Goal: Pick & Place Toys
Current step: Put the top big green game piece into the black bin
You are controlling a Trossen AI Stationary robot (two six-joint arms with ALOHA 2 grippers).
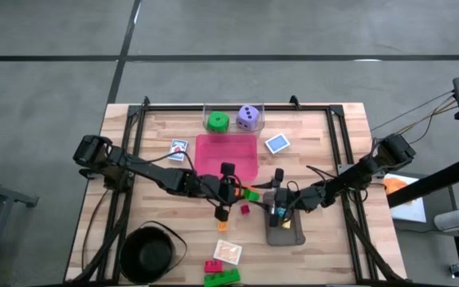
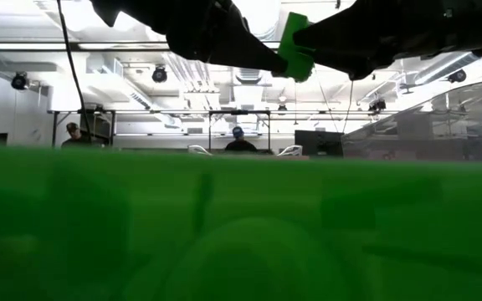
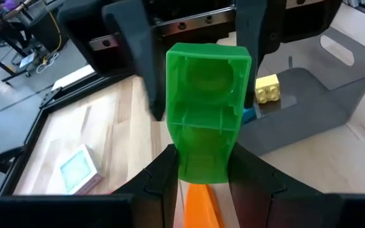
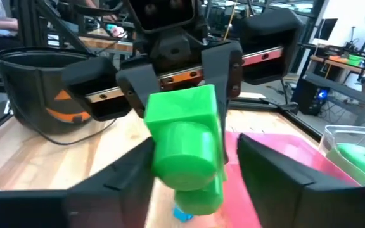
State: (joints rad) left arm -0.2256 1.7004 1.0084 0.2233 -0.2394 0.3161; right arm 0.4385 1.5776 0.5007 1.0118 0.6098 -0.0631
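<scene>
A green brick hangs above the table near its middle, just off the five o'clock corner of the pink tray. The left gripper has its fingers clamped on the brick's lower end; the hollow underside of the brick faces the left wrist camera. The right gripper faces it from three o'clock, its two fingers standing either side of the brick's studded end. They are apart, and I cannot tell whether they touch the brick. In the low view the brick shows between the two dark arms overhead.

Below the grippers a small red brick and an orange brick lie on the wood. At four o'clock from the held brick sits the grey tray, with a yellow brick inside it. At twelve o'clock, beyond the pink tray, a clear tray holds the green die and the purple die. A blue card lies at one o'clock, and another card lies at ten o'clock beside the pink tray. At six o'clock, near the table edge, are an orange card, a red brick and a larger green brick. The black bowl stands at seven o'clock.
</scene>
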